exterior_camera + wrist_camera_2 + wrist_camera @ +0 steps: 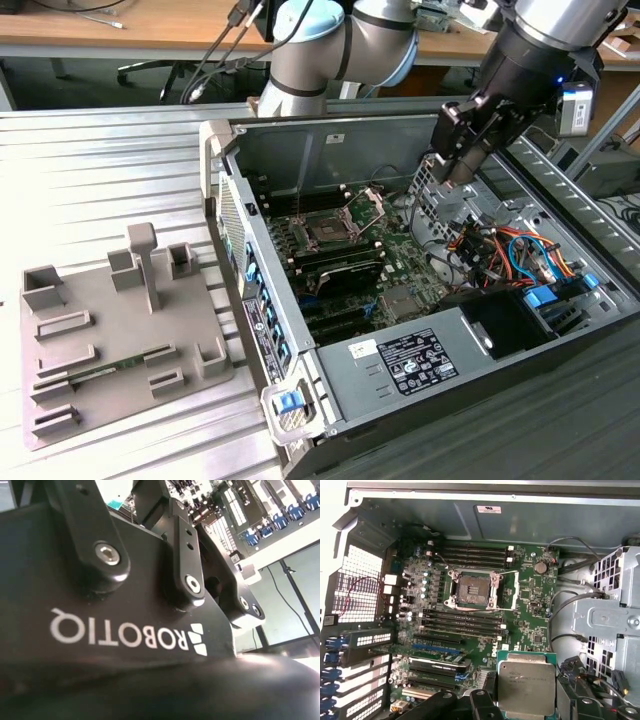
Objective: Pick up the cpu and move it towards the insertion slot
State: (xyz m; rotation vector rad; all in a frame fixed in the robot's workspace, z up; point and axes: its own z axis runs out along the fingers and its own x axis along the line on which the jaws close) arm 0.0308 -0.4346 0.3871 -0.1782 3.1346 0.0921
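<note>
The cpu (526, 682), a flat square chip with a pale metal top, is held between the dark fingers (482, 705) of my gripper (463, 165), which is shut on it. In the exterior view the gripper hangs above the open computer case, over its drive-cage side, toward the exterior view's right of the motherboard. The insertion slot (328, 228) is a dark square socket in a silver frame, and its hinged bracket (507, 587) is swung open. The first wrist view shows the slot (470, 589) some way off from the held cpu, with rows of memory slots between them.
A metal drive cage (612, 615) and bundles of cables (510, 245) lie close to the gripper inside the case. The case walls (330, 135) ring the board. A grey fixture tray (110, 330) holding a green memory stick (125, 362) sits on the exterior view's left.
</note>
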